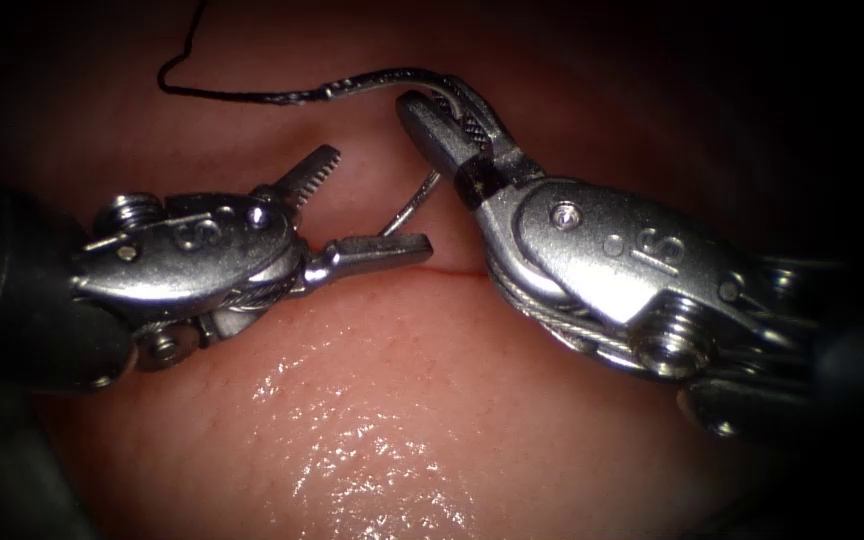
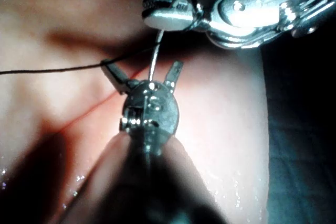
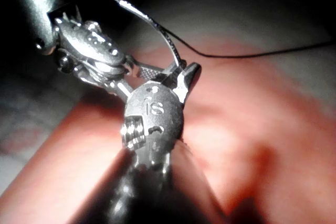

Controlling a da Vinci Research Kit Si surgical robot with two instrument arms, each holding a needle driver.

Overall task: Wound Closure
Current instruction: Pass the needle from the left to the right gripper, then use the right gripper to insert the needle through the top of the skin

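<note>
No stitches cross the cut (image 1: 452, 271) in the tissue (image 1: 382, 400) yet: the right tool (image 1: 442, 118) grips the needle (image 1: 422, 195) around its middle, while the left tool (image 1: 367, 205) gapes empty beside it.

Tissue (image 1: 382, 400): pink-red w/ glossy white highlights; cut (image 1: 457, 271) a thin red line. Thread (image 1: 222, 93): black. Needle (image 1: 414, 205): silver-grey. Both tools polished silver; left tool (image 1: 357, 205) w/ ridged tooth pattern inside jaws, right tool (image 1: 447, 125) w/ black band behind jaws, "S" mark on body.
</note>
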